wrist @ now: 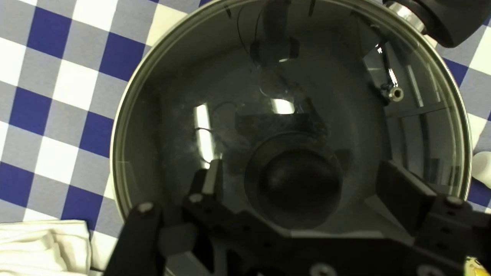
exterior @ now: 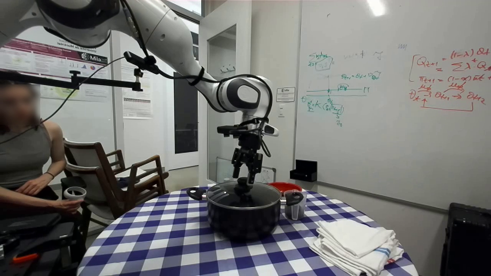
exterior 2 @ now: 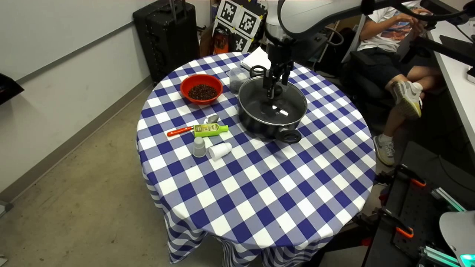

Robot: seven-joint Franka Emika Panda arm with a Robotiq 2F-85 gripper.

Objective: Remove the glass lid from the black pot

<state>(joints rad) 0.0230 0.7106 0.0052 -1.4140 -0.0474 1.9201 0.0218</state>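
Black gripper (wrist: 300, 168) nearest in the wrist view, with fingers (wrist: 404, 195) spread wide, pointing down and holding nothing. Straddles, in that view, the black centre knob (wrist: 301, 186) of the glass lid (wrist: 238, 126), with gaps at nine and three o'clock from the knob; near the knob's top, by the exterior views, with tip height hard to tell. Lid flat on the black pot (exterior: 245, 222), still covering it fully. From the knob in the wrist view: pot handle (wrist: 452, 21) between one and two o'clock, folded white cloths (wrist: 42, 249) between eight and nine. From the pot in an exterior view: red bowl (exterior 2: 202, 79) of dark bits (exterior 2: 202, 92) between nine and ten o'clock, green bottle (exterior 2: 209, 130) at about eight. Judged progress: lining-up over the knob seemingly done or nearly so; left to do, closing on the knob, lifting the lid clear, and setting it down elsewhere.
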